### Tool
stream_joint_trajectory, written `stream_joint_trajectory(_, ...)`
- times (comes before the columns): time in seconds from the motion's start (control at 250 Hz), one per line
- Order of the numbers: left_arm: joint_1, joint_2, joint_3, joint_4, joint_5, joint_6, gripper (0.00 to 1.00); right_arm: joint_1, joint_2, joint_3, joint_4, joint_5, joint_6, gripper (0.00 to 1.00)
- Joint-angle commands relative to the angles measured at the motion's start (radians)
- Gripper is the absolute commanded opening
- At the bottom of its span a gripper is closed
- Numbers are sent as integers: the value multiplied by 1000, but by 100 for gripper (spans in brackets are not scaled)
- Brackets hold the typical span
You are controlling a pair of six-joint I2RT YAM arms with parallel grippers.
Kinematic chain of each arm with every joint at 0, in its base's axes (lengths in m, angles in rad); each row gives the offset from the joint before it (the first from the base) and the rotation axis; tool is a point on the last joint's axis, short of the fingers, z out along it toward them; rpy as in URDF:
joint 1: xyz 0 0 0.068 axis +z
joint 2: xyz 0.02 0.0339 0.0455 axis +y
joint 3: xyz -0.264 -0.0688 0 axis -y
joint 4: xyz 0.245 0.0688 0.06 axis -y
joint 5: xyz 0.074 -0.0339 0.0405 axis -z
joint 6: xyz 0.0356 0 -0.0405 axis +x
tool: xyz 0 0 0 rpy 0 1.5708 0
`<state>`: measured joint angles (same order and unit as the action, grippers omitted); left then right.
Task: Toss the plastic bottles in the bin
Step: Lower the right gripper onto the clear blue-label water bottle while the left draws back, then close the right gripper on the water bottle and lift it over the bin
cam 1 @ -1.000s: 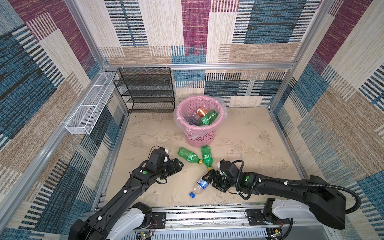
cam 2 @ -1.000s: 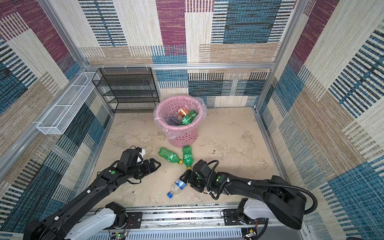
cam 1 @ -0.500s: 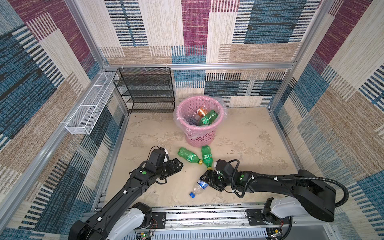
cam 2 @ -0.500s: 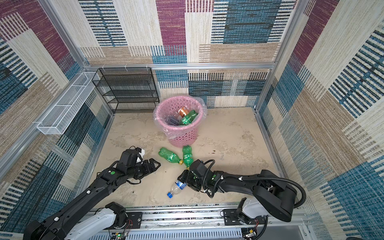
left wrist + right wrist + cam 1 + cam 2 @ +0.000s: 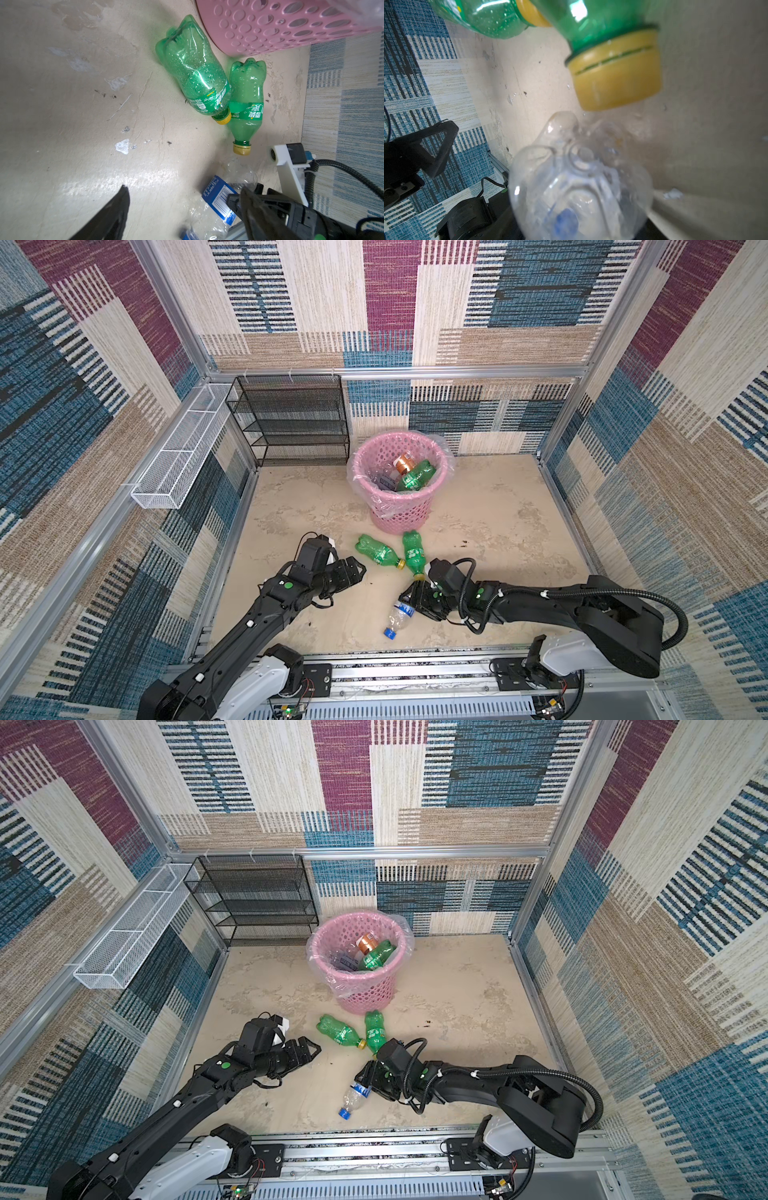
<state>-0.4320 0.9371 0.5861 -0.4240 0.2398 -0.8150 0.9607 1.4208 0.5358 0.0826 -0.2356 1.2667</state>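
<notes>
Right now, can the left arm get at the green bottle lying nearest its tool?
Probably yes: the open left tool faces that green bottle, only bare floor between them.

black arms (image 5: pixel 232 639); white bases (image 5: pixel 573 651); green dots (image 5: pixel 286 584)

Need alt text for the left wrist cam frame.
Two green bottles with yellow caps lie on the beige floor, touching, beside the pink bin. Closer to the camera lies a clear bottle with a blue label, the right gripper at it; the left gripper's open fingers frame the foreground.
</notes>
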Motion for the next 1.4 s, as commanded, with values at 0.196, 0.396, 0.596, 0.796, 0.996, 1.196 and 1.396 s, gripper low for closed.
stream_joint_trajectory(0.196, 3, 3, 8, 5, 4, -2, 84, 1, -7, 14, 9, -2, -27, 57)
stream_joint_trajectory(0.396, 3, 4, 9, 2, 3, -3, 84, 1, -37, 8, 0, 6, -43, 56)
stream_joint_trajectory(0.596, 3, 5, 11, -1, 1, -3, 84, -1, -109, -3, -64, 59, -59, 56)
stream_joint_trajectory(0.796, 3, 15, 12, 5, 4, -8, 84, -15, -184, -17, -143, 117, -85, 56)
stream_joint_trajectory(0.996, 3, 22, 14, 11, 9, -14, 84, -54, -267, -56, -189, 143, -106, 56)
stream_joint_trajectory(1.196, 3, 32, 18, 12, 10, -16, 83, -138, -355, -87, -233, 153, -156, 56)
stream_joint_trajectory(1.396, 3, 37, 27, 5, 7, -13, 83, -245, -448, -39, -292, 179, -257, 55)
